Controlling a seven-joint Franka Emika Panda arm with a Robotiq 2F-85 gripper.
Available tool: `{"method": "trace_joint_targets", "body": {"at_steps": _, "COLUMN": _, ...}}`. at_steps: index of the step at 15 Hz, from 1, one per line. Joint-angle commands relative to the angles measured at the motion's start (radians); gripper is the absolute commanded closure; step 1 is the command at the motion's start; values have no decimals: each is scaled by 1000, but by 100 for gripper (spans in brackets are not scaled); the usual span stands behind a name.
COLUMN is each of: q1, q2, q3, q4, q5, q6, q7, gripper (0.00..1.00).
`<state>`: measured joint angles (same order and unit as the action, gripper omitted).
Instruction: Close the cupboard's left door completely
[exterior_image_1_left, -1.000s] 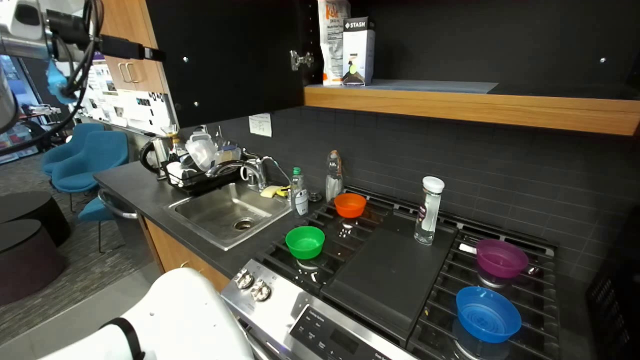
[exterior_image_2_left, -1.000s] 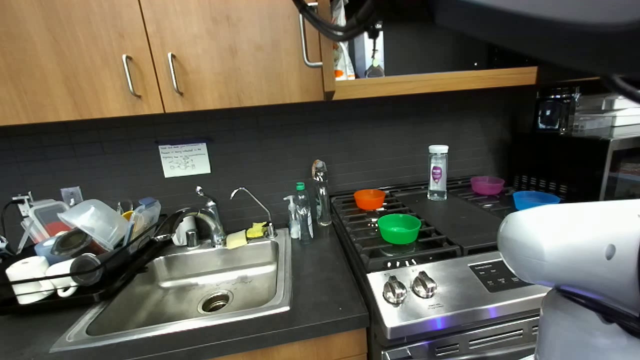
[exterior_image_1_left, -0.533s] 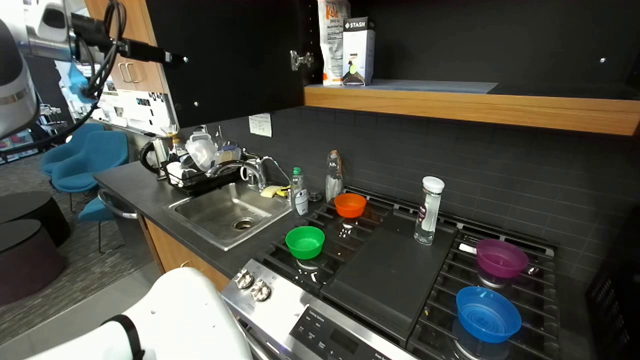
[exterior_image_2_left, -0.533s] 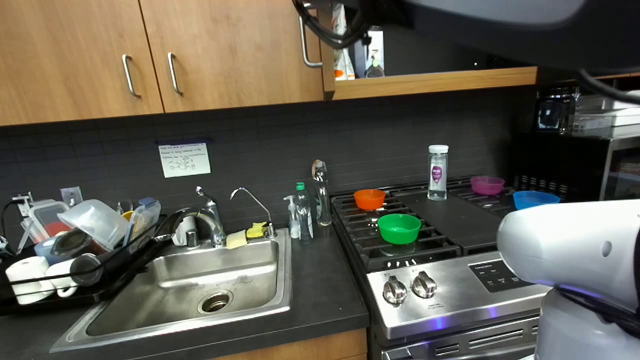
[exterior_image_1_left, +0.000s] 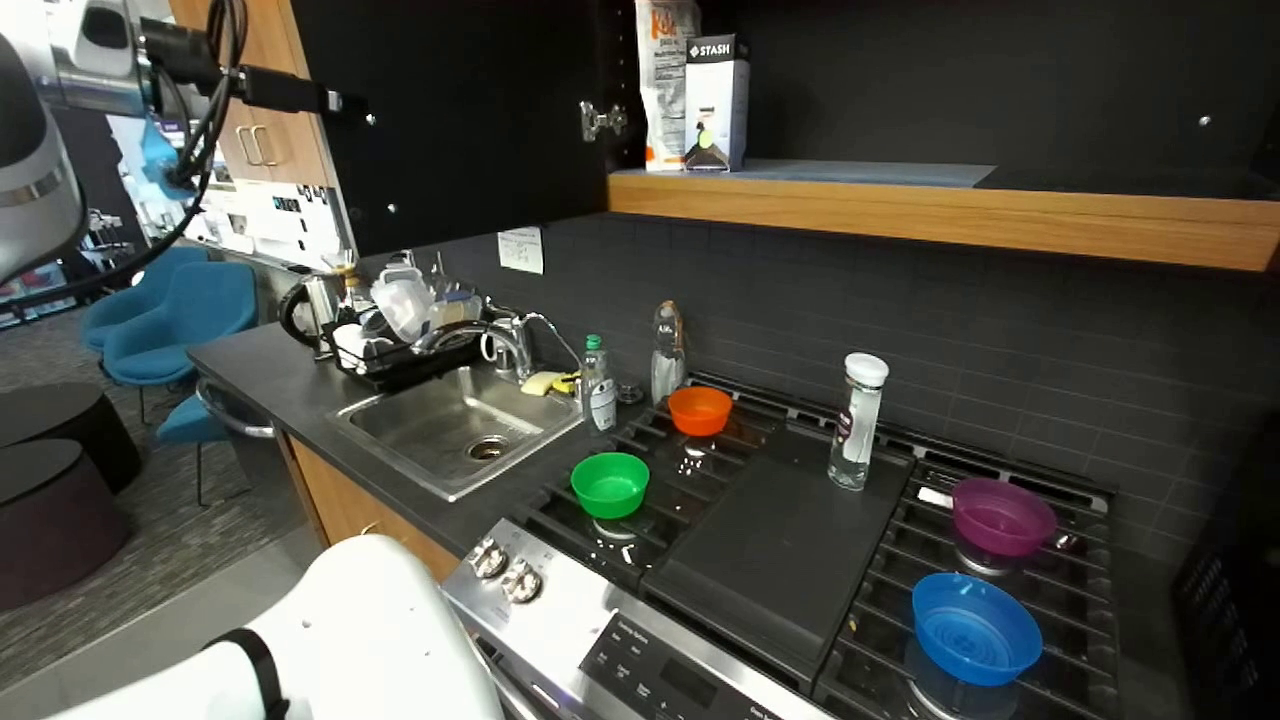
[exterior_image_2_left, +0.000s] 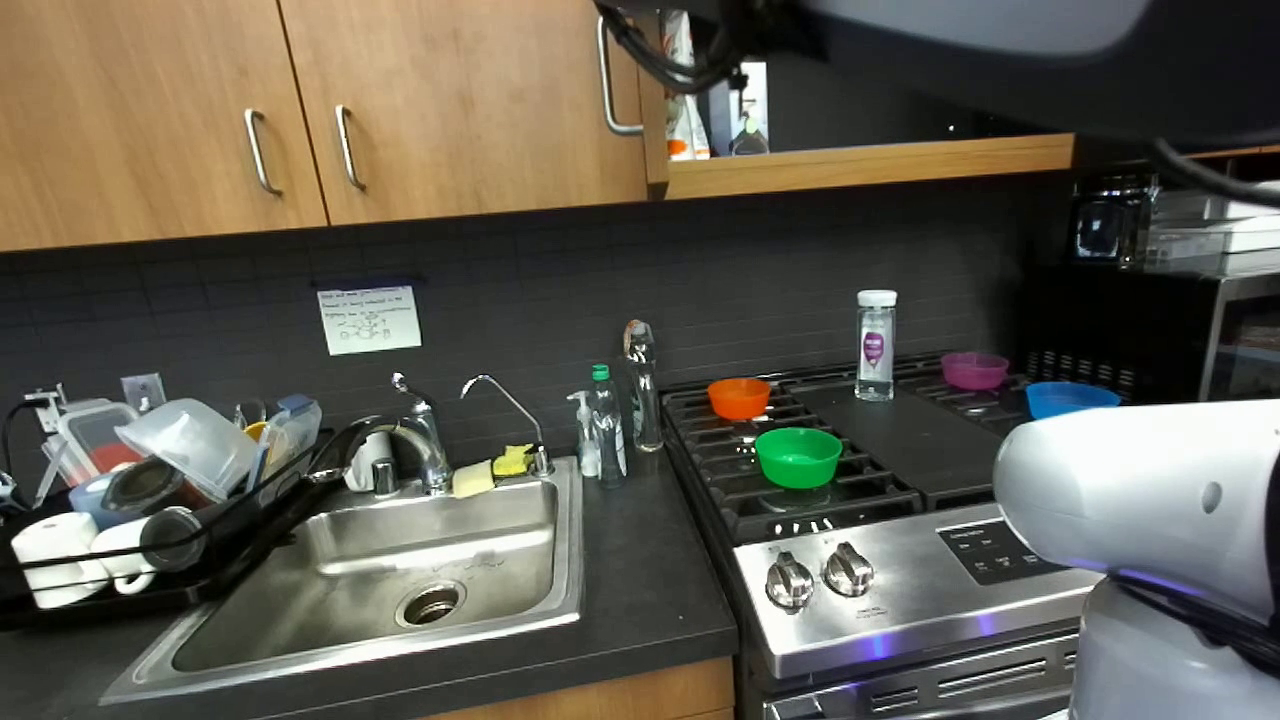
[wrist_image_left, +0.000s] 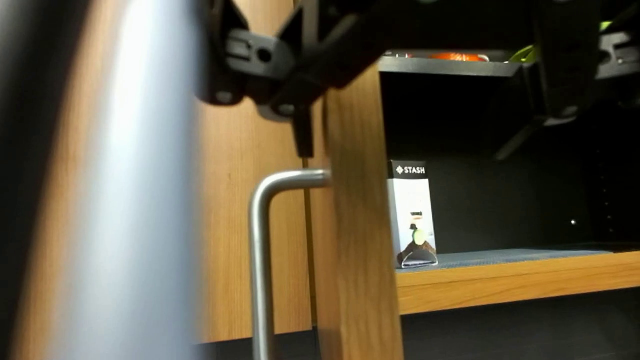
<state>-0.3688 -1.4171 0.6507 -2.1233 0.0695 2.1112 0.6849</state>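
The black two-fingered Robotiq gripper (wrist_image_left: 403, 152) is in a released pose, slim dark fingers (wrist_image_left: 302, 132) spread wide. In the wrist view the wooden edge of the left door (wrist_image_left: 362, 215) shows in the gap between them; can't tell if either finger touches it. In an exterior view the tip overlaps the door's black inner face. That door's a tall, flat, medium-brown wood panel, and its slim silver bar handle (wrist_image_left: 260, 260) is on the outer side, just beside the edge.

As for where it is: swung way out from the cupboard (exterior_image_1_left: 940, 225) (wide, wall-hung, brown wood, black inside), so definitely not closed yet. Inside there's an upright black-and-white STASH box (exterior_image_1_left: 716, 110) just beside a white packet with orange lettering (exterior_image_1_left: 665, 60), both at the end nearest that door.

Underneath is a black and silver stove (exterior_image_2_left: 940, 610): round green bowl (exterior_image_1_left: 610, 485) and round orange bowl (exterior_image_1_left: 700, 410) sink-side, round purple bowl (exterior_image_1_left: 1003, 517) and round blue bowl (exterior_image_1_left: 976, 630) on the far side, and a clear bottle with a white cap (exterior_image_1_left: 855, 430) upright on the flat black griddle (exterior_image_1_left: 760, 570) between. Next along, a stainless steel sink (exterior_image_2_left: 568, 560), then a black dish rack (exterior_image_2_left: 245, 545) piled with white mugs (exterior_image_2_left: 55, 555) and clear plastic containers (exterior_image_2_left: 195, 445).
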Motion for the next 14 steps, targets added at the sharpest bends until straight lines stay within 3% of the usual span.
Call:
{"method": "trace_joint_targets", "body": {"at_steps": 1, "q1": -14, "q2": 19, "q3": -17, "q4": 20, "q5": -48, "q6": 22, "q7": 7, "gripper": 0}}
{"method": "trace_joint_targets", "body": {"at_steps": 14, "q1": -70, "q2": -7, "q3": -71, "q4": 10, "q5": -209, "q6": -1, "q7": 4, "gripper": 0}}
